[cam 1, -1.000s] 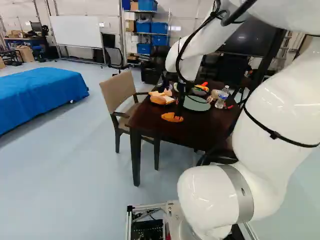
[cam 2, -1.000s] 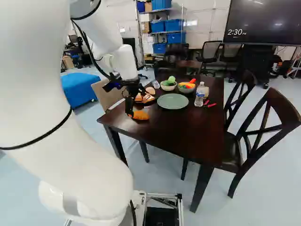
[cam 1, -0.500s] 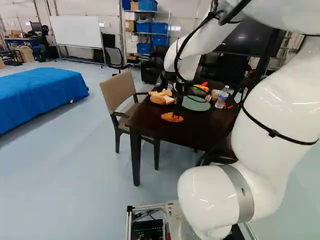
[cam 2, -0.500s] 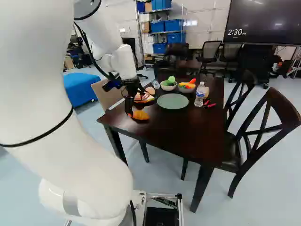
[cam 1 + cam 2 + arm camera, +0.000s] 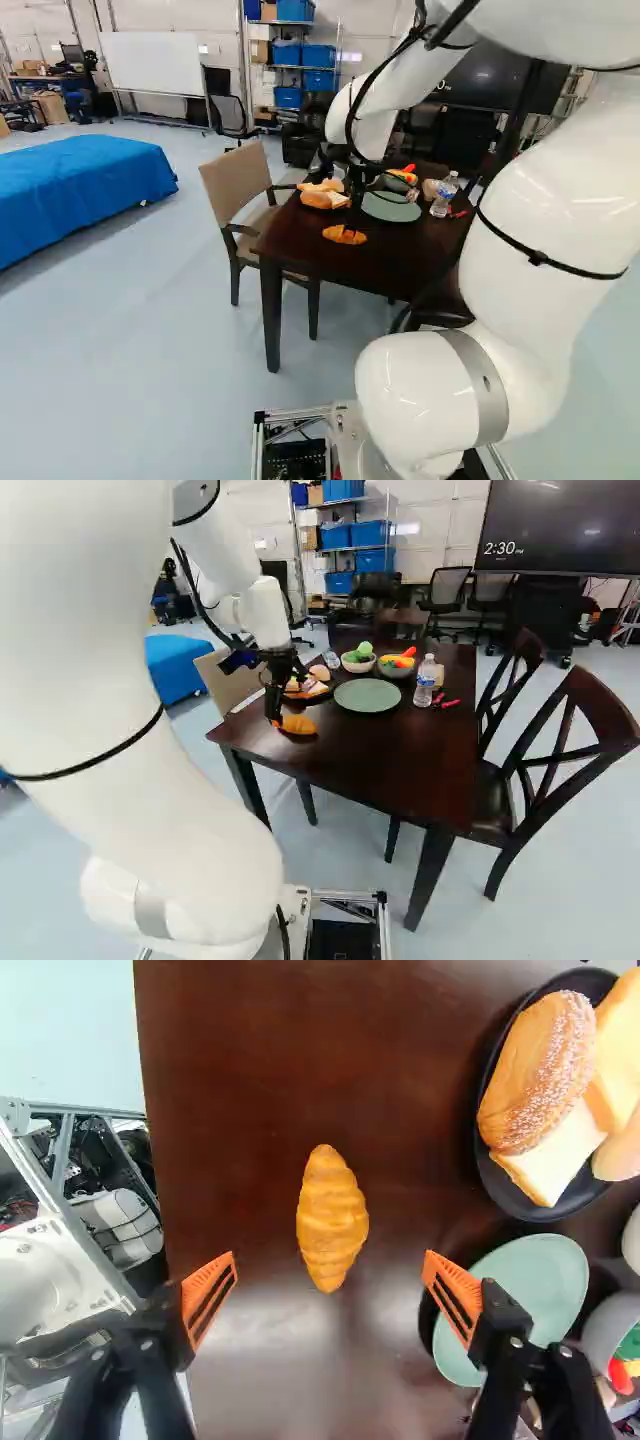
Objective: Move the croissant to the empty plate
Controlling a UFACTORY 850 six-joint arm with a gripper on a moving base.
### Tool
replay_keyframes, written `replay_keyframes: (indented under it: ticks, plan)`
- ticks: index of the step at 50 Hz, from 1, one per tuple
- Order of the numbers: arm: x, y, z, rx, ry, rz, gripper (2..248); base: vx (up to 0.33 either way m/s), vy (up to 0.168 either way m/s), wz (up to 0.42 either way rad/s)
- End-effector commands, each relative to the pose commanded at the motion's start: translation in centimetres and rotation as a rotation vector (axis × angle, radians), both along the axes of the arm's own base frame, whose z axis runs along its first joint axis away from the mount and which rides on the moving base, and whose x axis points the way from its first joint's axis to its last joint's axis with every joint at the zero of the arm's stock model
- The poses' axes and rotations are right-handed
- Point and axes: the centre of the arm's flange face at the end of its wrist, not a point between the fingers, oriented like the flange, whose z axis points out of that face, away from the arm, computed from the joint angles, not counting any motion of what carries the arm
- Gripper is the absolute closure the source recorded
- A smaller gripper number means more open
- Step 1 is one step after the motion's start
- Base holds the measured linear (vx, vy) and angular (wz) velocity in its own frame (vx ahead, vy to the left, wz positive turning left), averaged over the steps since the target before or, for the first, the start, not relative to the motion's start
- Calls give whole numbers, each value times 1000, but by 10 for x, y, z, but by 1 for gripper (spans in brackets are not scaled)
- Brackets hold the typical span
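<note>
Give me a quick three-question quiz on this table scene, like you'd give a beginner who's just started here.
1. True or false: the croissant lies directly on the table, and the hand is open.
2. Which colour is the empty plate?
A) black
B) pale green
C) orange
3. Fill the gap: the black plate holds ____.

Key: 1. True. 2. B. 3. Bread.
</note>
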Motion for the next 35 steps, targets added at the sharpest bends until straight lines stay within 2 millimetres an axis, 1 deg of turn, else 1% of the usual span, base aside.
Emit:
replay_keyframes:
  ticks: [18, 35]
  plan:
    - [14, 2, -25, 0, 52, 5, 3, 0, 0, 0]
    - [14, 3, -25, 0, 52, 7, 3, 0, 0, 0]
